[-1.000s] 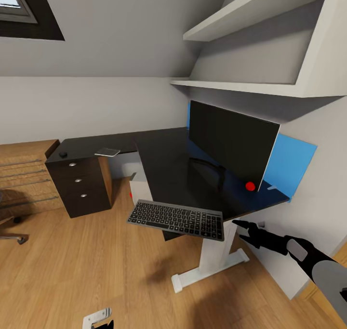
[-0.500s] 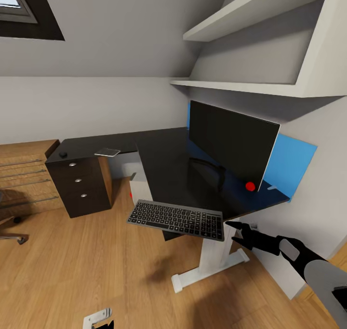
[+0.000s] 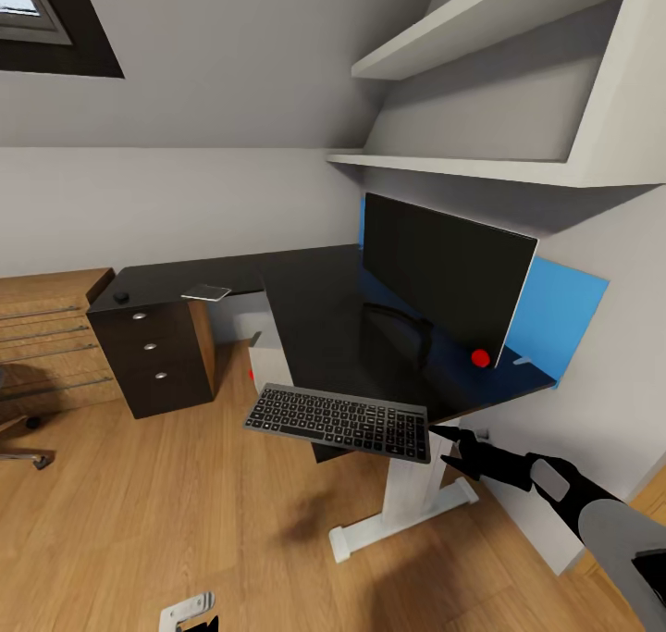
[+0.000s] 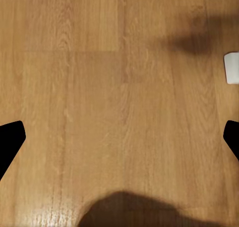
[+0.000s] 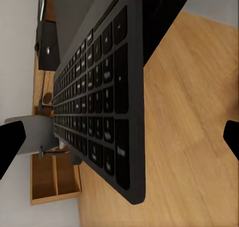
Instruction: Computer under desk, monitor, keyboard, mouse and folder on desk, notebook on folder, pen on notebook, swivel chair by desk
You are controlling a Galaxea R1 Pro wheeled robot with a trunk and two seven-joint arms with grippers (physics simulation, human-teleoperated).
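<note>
Glossy black bench (image 3: 324, 317); slim grey keyboard (image 3: 339, 420) overhanging its front edge. Right end effector (image 3: 450, 444) spread wide, empty, just beside keyboard's end. Left end effector (image 4: 119, 137) spread wide over wooden floor (image 4: 119, 87).

Even, soft daylight-like lighting in clean rendered views, with wide-angle stretch at the edges.
In the head view the glossy black worktop (image 3: 342, 327) mirrors the monitor (image 3: 444, 276) stand and the blue back panel (image 3: 564, 313), and faint soft shadows lie on the wooden floor (image 3: 185, 502). The window (image 3: 28, 3) at the upper corner glows bright. In the left wrist view dark blurry shadows smear the floor. In the right wrist view the keyboard (image 5: 99, 102) looks soft and stretched close up.
</note>
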